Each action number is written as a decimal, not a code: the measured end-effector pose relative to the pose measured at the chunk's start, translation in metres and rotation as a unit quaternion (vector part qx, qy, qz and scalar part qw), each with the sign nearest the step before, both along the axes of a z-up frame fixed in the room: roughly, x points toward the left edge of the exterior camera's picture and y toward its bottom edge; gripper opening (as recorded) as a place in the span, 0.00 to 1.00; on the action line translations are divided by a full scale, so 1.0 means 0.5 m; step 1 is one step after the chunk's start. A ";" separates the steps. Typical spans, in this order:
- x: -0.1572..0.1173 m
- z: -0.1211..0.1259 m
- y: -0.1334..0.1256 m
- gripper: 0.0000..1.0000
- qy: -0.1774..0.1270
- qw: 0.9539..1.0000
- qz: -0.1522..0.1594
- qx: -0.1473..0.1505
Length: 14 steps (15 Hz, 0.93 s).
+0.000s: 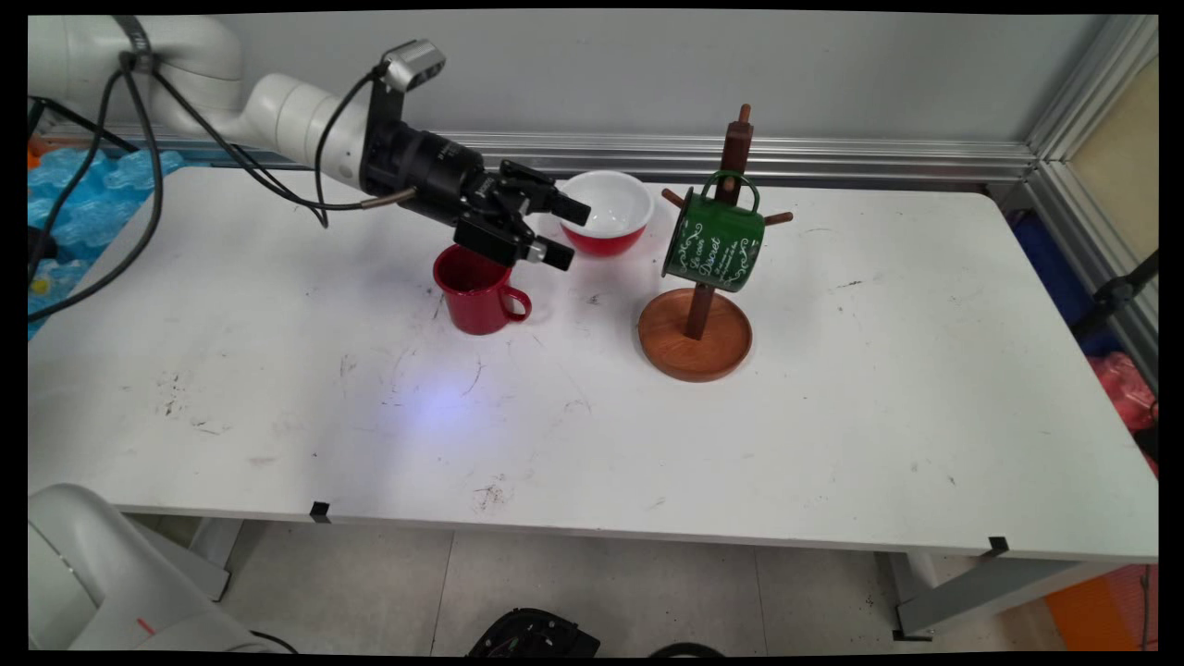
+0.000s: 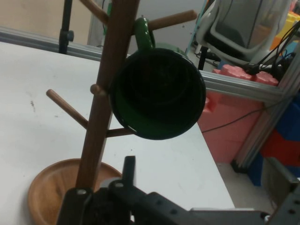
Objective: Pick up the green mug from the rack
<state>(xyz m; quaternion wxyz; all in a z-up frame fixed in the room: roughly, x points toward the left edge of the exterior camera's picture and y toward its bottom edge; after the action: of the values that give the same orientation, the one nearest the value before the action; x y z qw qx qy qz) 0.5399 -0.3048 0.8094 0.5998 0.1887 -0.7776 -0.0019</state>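
Observation:
My gripper (image 1: 565, 233) hangs open and empty above the table, pointing right, just above and right of a red mug (image 1: 476, 291) that stands upright with its handle to the right. A green enamel mug (image 1: 713, 246) with white lettering hangs by its handle from a peg of a wooden mug tree (image 1: 696, 326), a short way to the right of my fingertips. In the hand view the green mug (image 2: 157, 93) shows its dark mouth, beside the tree's post (image 2: 105, 93) and round base (image 2: 44, 190). My gripper (image 2: 204, 176) is open there too.
A red bowl (image 1: 606, 211) with a white inside sits behind the gripper, near the table's far edge. Bare pegs stick out of the tree. Black cables hang from the arm at the left. A metal rail runs along the wall.

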 end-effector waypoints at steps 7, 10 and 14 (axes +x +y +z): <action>-0.047 -0.010 -0.001 1.00 0.006 1.000 -0.008 0.001; -0.060 -0.012 -0.001 1.00 0.009 1.000 -0.010 0.001; -0.080 -0.013 -0.001 1.00 0.013 1.000 -0.012 0.002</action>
<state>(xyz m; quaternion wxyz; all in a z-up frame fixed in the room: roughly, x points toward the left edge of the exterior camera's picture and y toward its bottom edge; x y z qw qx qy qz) 0.5000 -0.3055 0.8028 0.6095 0.1805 -0.7718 -0.0131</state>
